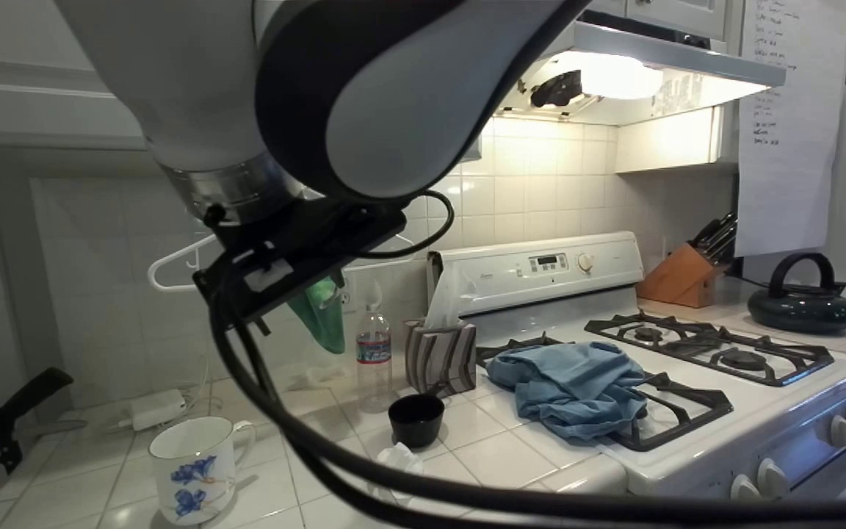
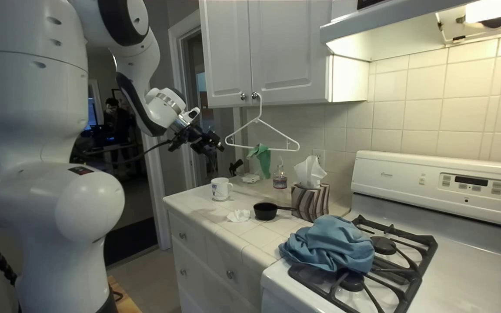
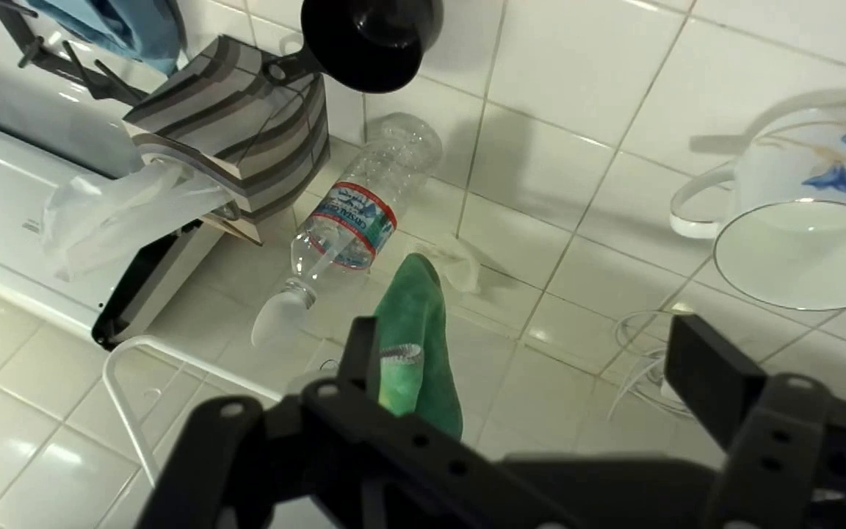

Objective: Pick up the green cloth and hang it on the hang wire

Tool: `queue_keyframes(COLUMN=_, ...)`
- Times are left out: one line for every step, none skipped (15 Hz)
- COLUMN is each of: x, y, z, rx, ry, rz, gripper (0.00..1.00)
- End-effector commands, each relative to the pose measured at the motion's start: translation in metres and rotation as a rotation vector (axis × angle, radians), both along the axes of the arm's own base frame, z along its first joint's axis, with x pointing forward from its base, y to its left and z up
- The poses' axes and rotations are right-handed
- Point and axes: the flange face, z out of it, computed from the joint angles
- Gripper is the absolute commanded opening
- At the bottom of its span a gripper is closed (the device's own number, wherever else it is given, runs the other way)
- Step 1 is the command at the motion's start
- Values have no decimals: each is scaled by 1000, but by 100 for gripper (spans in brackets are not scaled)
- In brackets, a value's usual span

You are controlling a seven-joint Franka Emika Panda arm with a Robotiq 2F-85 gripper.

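Note:
The green cloth is draped over the bottom bar of the white hang wire, whose hook is on a cabinet knob. One end of the cloth dangles well above the counter. My gripper is to the left of the hanger in that view, apart from both. In the wrist view, the gripper stands wide open and grips nothing. There the cloth appears beyond the left finger, which covers part of it, and a corner of the hanger shows. The arm hides much of the hanger in an exterior view.
Below stand a floral mug, a plastic bottle, a striped tissue box and a small black pot. A crumpled tissue lies near the counter's front edge. The blue-grey cloth is heaped on the stove.

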Motion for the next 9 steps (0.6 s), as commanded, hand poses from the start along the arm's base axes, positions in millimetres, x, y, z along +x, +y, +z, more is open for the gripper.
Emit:
queue_keyframes(x=-2, y=1, z=0, rx=1, ry=-66, rz=-10, gripper=100)
queue_keyframes(x=1, y=0, z=-1, rx=12, ry=-82, rz=-10, gripper=100)
queue_keyframes(x=1, y=1, z=1, rx=2, ry=-43, rz=-8, gripper=100)
queue_keyframes(x=2, y=0, z=1, rx=2, ry=-55, rz=-11, gripper=100)
queue_keyframes(x=2, y=-1, z=1, rx=2, ry=-60, rz=-13, gripper=100)
queue_keyframes(x=2, y=-1, z=0, rx=1, ry=-61, rz=-13, gripper=100)
queue_keyframes(x=3, y=-1, z=0, rx=1, ry=-62, rz=-13, gripper=100)
queue_keyframes(x=3, y=-1, z=1, rx=1, ry=-62, rz=-13, gripper=100)
queue_keyframes(x=3, y=-1, z=1, rx=1, ry=-62, rz=-13, gripper=100)
